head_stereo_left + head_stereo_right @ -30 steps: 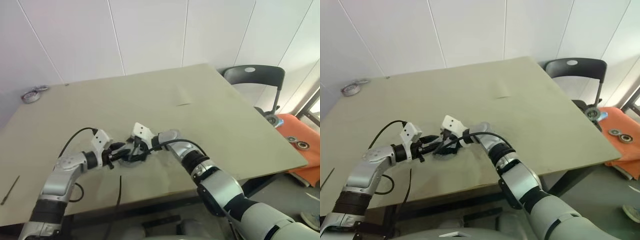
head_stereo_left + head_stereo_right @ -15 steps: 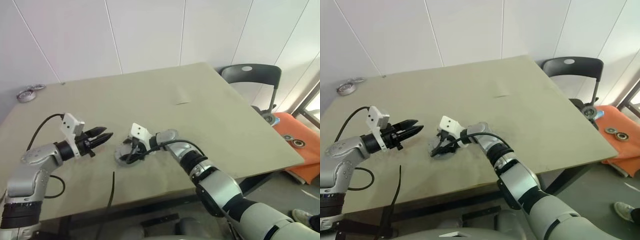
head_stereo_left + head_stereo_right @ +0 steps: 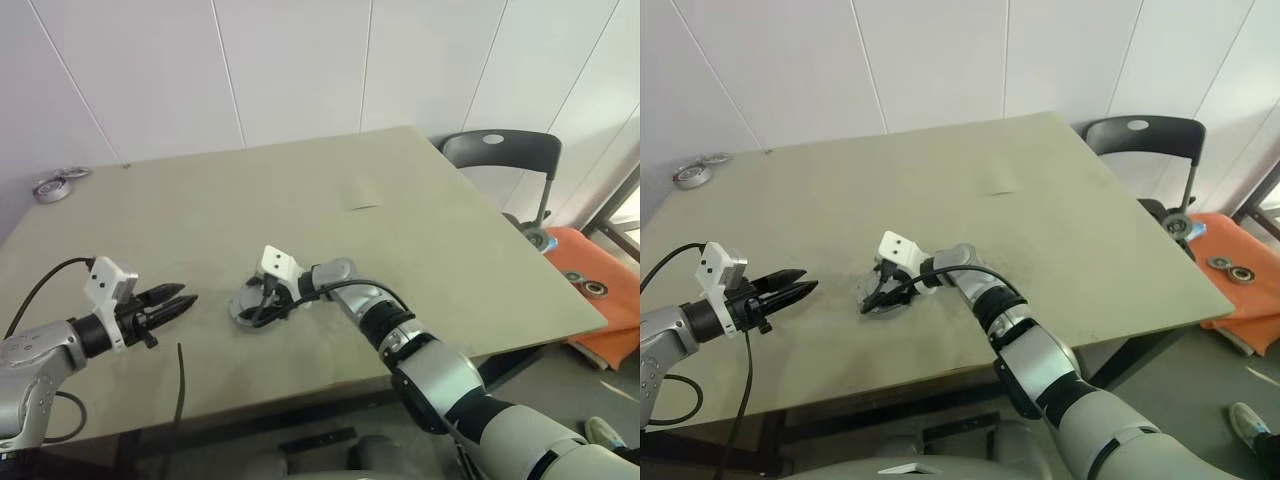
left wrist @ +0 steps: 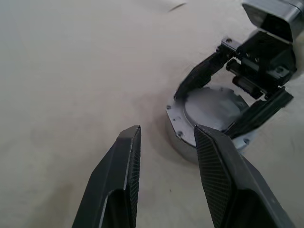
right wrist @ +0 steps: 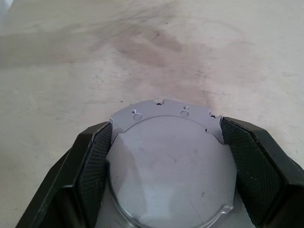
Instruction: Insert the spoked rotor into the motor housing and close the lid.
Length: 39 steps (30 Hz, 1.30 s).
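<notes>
1. Plainly, the motor housing (image 4: 209, 124) sits on the surface (image 3: 330, 190) near its front edge, topped by a flat grey lid (image 5: 171, 166); the rotor is hidden if it is inside.
2. The housing looks like solid metal: probably heavy for its size, stiff, with smooth sides that could slip. The rim is the sensible place to hold it, on opposite sides.
3. The right end effector (image 5: 168, 161) has its fingers spread wide on either side of the lid's rim, close against it; whether it pinches cannot be told.
4. The left end effector (image 3: 165, 300) hovers well apart to the left, fingers partly spread and holding nothing.
5. Small round parts (image 3: 55, 186) lie at the far left corner, a chair (image 3: 500, 160) stands beyond the surface, and nothing stands in the way.
</notes>
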Available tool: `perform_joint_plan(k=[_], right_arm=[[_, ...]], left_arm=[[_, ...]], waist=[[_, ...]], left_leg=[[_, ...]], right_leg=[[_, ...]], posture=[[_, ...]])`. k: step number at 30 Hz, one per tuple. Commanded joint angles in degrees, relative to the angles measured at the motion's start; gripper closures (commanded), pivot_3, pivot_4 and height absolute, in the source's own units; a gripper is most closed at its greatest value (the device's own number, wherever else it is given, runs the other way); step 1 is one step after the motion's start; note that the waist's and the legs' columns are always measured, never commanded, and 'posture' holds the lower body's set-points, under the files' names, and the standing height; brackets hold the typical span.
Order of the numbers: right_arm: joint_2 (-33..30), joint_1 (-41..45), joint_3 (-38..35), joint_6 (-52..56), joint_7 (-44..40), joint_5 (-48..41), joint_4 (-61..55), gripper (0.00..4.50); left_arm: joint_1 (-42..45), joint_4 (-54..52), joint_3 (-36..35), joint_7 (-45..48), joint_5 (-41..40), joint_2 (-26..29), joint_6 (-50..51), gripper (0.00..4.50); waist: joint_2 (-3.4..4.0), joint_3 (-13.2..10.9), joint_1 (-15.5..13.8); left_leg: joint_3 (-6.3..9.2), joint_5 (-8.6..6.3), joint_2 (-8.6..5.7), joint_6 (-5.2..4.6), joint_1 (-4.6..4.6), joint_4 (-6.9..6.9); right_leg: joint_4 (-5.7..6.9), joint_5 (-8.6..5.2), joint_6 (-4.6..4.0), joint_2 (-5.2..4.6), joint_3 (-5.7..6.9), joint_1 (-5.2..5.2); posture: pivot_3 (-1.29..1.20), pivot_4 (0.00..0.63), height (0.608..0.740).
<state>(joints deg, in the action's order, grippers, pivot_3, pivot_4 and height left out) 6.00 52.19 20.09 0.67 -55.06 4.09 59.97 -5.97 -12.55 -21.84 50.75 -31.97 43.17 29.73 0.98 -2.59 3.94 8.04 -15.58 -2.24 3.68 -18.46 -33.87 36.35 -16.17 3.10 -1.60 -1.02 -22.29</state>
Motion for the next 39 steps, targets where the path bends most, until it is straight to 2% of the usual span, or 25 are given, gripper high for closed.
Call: perform_joint_plan(k=[1, 15, 25, 36, 39], right_arm=[[-0.8, -1.2, 2.0, 1.7, 3.6, 4.4, 5.0, 1.23], [-1.3, -1.8, 3.6, 0.3, 3.1, 5.6, 5.3, 1.23], [-1.3, -1.9, 3.9, -0.1, 3.6, 5.6, 5.6, 1.23], [-1.8, -2.3, 3.9, 0.2, 3.5, 5.4, 5.1, 1.23], [-1.9, -2.3, 3.8, 0.3, 3.6, 5.3, 5.0, 1.23]], left_arm=[[0.9, -1.9, -1.6, -1.2, -0.8, -0.1, -0.4, 2.64], [1.8, -1.8, 1.0, -2.8, -0.1, -1.9, -1.2, 2.64], [4.5, -0.9, 11.2, -3.5, 3.9, -6.3, -2.8, 2.64], [13.4, 11.3, 18.3, -6.4, 10.7, -12.5, -7.2, 2.64], [13.1, 11.5, 18.2, -5.8, 10.5, -12.8, -7.4, 3.22]], waist=[[0.02, 0.0, 0.0], [0.01, 0.0, 0.0], [0.02, 0.1, 0.0], [0.0, 0.2, -0.1], [-0.01, 0.2, -0.1]], left_leg=[[0.0, 0.0, 0.0, 0.01, 0.0, 0.0], [-0.01, 0.05, 0.0, -0.07, 0.01, -0.01], [-0.02, 0.06, 0.0, -0.1, 0.05, -0.02], [-0.03, 0.08, -0.02, -0.12, 0.05, -0.1], [-0.03, 0.08, -0.02, -0.12, 0.02, -0.13]], right_leg=[[0.0, 0.0, 0.0, 0.0, 0.0, 0.0], [0.02, 0.02, -0.02, 0.02, -0.01, -0.01], [0.04, 0.02, -0.01, 0.03, -0.01, 0.04], [0.2, 0.05, 0.03, 0.05, -0.01, 0.11], [0.32, 0.1, 0.13, 0.05, -0.02, 0.13]], posture=[[0.0, 0.0, 0.74], [0.0, 0.0, 0.74], [0.0, 0.0, 0.74], [0.0, 0.0, 0.74], [0.0, 0.0, 0.74]])
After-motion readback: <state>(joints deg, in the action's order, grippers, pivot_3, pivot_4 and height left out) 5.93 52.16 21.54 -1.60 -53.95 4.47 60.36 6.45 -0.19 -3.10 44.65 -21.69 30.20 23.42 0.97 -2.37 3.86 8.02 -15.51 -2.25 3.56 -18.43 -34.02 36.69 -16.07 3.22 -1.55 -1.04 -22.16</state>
